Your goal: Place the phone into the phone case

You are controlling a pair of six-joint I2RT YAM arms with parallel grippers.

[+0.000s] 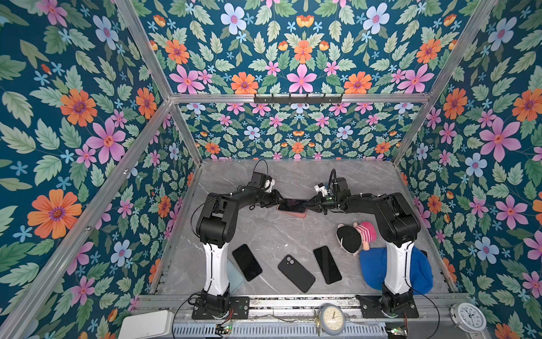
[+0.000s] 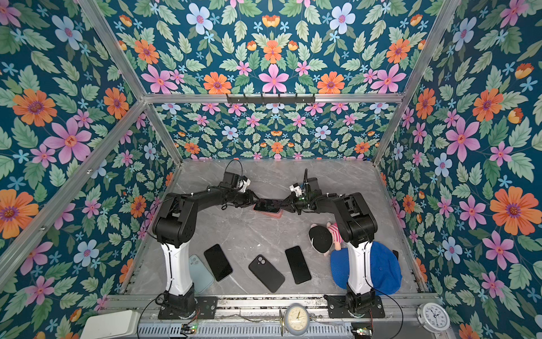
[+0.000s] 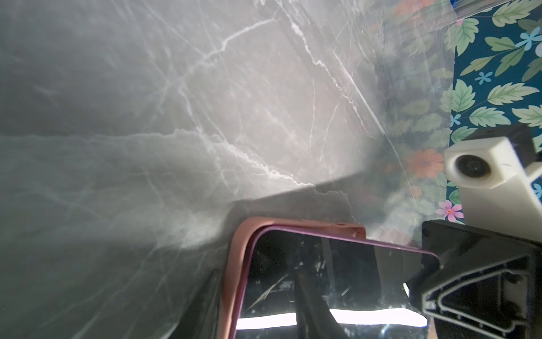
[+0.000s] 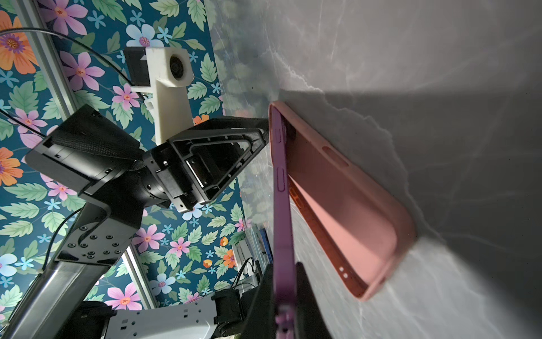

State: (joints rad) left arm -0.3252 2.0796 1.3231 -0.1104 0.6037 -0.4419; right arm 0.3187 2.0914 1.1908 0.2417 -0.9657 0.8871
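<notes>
In both top views a purple phone [image 1: 291, 205] [image 2: 267, 205] with a dark screen lies slanted over a pink phone case [image 1: 294, 215] [image 2: 271, 215] at mid-table. My right gripper [image 4: 283, 308] [image 1: 311, 204] is shut on the phone's near end and holds it edge-on. That end is raised off the case [image 4: 346, 205], while the far end sits in the case's end. My left gripper [image 3: 258, 281] [image 1: 278, 200] straddles that far end. One finger [image 3: 311, 305] rests on the screen [image 3: 337, 270]. The other lies outside the case's rim [image 3: 234, 264].
Near the front edge lie a dark phone [image 1: 247, 262], a black case [image 1: 296, 273] and another dark phone [image 1: 327, 264]. A pale blue case [image 1: 237, 280] sits by the left arm's base. A plush doll [image 1: 353, 236] and a blue cap [image 1: 372, 270] lie by the right arm.
</notes>
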